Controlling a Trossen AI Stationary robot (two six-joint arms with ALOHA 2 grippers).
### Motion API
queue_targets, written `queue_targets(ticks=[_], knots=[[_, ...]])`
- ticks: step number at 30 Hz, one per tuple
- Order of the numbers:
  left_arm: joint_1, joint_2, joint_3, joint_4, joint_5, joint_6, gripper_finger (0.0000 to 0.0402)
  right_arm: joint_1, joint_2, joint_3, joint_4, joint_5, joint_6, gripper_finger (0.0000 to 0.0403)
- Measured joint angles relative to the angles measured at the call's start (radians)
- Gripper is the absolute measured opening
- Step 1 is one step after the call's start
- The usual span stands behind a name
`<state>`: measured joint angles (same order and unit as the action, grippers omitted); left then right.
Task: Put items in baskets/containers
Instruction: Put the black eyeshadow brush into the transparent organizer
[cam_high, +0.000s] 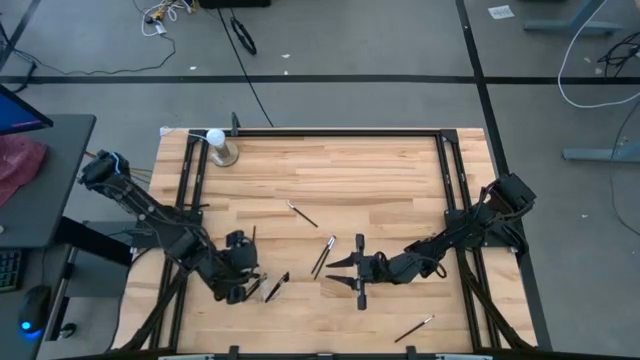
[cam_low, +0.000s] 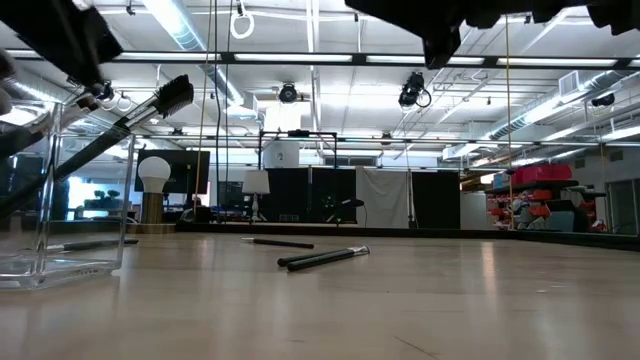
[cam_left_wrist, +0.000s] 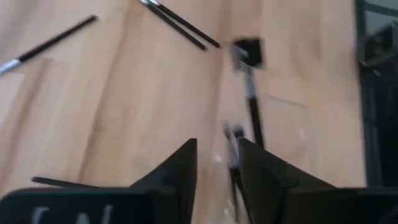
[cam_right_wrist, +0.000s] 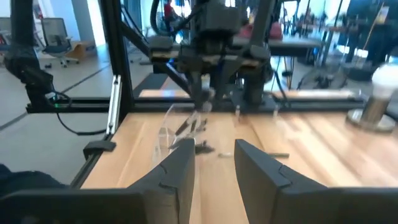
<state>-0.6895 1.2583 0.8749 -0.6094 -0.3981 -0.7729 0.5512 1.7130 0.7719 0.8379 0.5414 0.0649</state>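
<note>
My left gripper (cam_high: 238, 277) hangs over the clear organizer (cam_low: 60, 200) near the table's front left, pointing steeply down. Its fingers stand apart (cam_left_wrist: 217, 165). Several dark brushes lean in the organizer; one shows a square head (cam_left_wrist: 249, 53), another a bushy head (cam_low: 175, 95). A thin brush end (cam_left_wrist: 234, 140) shows in the gap, close to one finger. Loose brushes lie flat on the wood: one far of centre (cam_high: 302, 214), a pair at the middle (cam_high: 323, 256), one front right (cam_high: 413, 327). My right gripper (cam_high: 345, 272) waits level and open at the middle, with nothing between its fingers (cam_right_wrist: 214, 165). My left gripper stands open from above around the upper end of a brush (cam_left_wrist: 234, 140) that leans in the organizer. Whether a finger (cam_left_wrist: 261, 177) still touches that brush, I cannot tell.
A white ball on a metal stand (cam_high: 218, 146) stands at the far left corner. Dark frame rails (cam_high: 340, 132) run along the table's edges. Bare wood lies across the far half (cam_high: 370, 180). My right gripper faces the organizer (cam_right_wrist: 180, 134) from the right.
</note>
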Motion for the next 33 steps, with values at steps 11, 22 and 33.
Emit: queue_targets(ticks=[11,22,33], knots=[[0.104,-0.003,0.099,0.037,-0.049,0.24,0.016,0.007,-0.062,0.123,-0.421,0.013,0.238,0.0115],[0.192,0.045,0.1,0.14,-0.23,0.546,0.0161,0.089,-0.023,0.523,-1.574,-0.305,1.193,0.0117],[0.317,0.185,0.099,0.39,-0.129,0.851,0.0161,0.326,-0.016,0.519,-1.584,-0.427,1.984,0.0197]])
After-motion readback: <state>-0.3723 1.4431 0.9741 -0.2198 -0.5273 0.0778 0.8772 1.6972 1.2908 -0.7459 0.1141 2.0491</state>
